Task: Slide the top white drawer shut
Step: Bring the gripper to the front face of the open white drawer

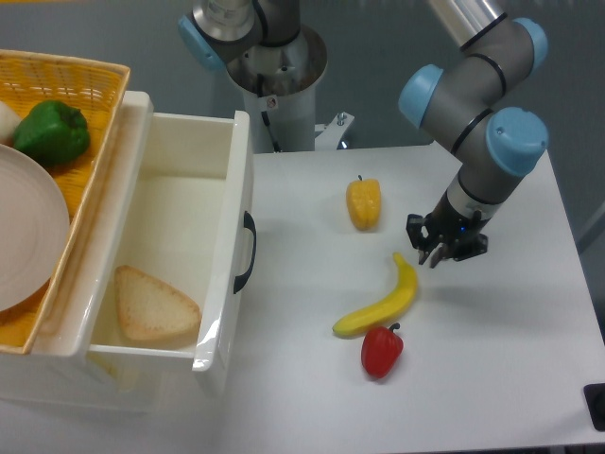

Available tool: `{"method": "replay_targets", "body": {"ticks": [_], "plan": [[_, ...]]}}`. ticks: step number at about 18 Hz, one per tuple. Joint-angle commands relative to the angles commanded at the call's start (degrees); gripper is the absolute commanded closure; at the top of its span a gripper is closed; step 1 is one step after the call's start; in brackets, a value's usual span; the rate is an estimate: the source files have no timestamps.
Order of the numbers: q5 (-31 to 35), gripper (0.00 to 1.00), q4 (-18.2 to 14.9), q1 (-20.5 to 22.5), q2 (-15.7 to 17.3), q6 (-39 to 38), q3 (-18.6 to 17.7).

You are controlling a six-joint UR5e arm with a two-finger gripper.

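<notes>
Drawer status: the top white drawer (pixel 184 241) stands pulled far out of the cabinet at the left side of the table (pixel 492 359); its glossy front panel faces right, black arched handle (pixel 247 252) on it; inside, near the front, lies a wedge of bread (pixel 151 305). Above and left of the drawer, on the cabinet top, sits a yellow woven basket (pixel 90 85); it holds a green pepper (pixel 52 130) and a pale plate (pixel 28 241).

My gripper (pixel 442 244) hangs well above the table's right half, well apart from the drawer handle; in the picture it is just beside the upper tip of the banana (pixel 383 301), not touching it; jaws are dark and small at this angle, so I cannot tell if they are parted or closed; nothing visibly held.

Other items on the table: yellow pepper (pixel 364 202) up and left of my gripper, between it and the drawer front; red pepper (pixel 382 350) just below the banana's lower end; a dark object (pixel 596 405) cut off at the right lower edge, kind unclear.
</notes>
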Motion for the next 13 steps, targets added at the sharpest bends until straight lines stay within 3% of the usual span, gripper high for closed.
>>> {"method": "replay_targets", "body": {"ticks": [3,13], "plan": [[-2.38,1.00,-1.49,-0.96,0.09,-2.11,0.09],[-12.66,1.00,-3.26,-6.50,0.35,-9.93,-0.17]]}}
